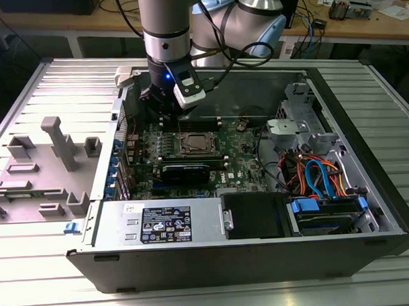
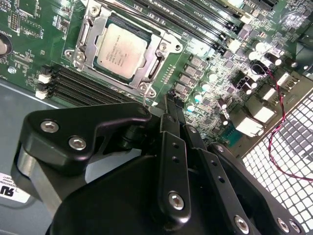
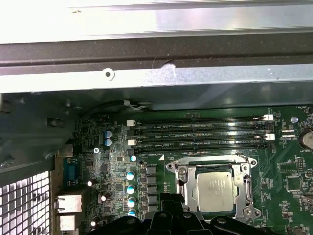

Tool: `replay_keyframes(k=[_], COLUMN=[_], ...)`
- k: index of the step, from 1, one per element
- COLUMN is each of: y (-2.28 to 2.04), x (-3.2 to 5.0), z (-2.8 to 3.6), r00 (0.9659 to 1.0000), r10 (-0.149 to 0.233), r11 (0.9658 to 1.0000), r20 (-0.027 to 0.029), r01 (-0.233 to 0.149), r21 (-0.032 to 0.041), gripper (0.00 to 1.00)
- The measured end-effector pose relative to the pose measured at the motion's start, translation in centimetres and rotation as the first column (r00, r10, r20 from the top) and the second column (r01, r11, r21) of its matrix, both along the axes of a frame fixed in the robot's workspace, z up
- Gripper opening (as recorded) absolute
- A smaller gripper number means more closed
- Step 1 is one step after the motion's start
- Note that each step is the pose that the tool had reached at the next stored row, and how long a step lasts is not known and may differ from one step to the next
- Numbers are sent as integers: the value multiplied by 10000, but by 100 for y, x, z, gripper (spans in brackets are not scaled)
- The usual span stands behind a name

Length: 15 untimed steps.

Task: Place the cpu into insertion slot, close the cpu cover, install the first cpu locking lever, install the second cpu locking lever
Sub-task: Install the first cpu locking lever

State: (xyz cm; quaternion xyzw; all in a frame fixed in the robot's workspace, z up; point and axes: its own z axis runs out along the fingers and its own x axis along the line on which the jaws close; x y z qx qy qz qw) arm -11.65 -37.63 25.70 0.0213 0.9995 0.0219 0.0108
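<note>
Claw (image 2: 169, 99) pinched closed, empty; cpu (image 2: 121, 50) dull silver sq, framed by cpu cover (image 2: 154, 72).

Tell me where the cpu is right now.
The cpu lies seated inside the window of the cpu cover on the motherboard, between two banks of memory slots in the second wrist view; in the exterior view, just beyond the black card.

Arm (image 1: 165, 33) vertical, pointing down, jaws closed together, empty

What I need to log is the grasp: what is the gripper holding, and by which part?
Nothing. The gripper is empty; the cpu lies on the motherboard, apart from it.
</note>
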Motion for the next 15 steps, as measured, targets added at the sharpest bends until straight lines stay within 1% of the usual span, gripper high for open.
replay_keyframes(k=[10,12,15], y=[0,0,0], x=[-7,-23,-77], z=[0,0,0], r00=[10000,10000,10000], r10=[-1,-1,0], r11=[10000,10000,10000], r20=[1,1,1], r01=[1,1,0], r21=[1,0,0], gripper=[11,11,11])
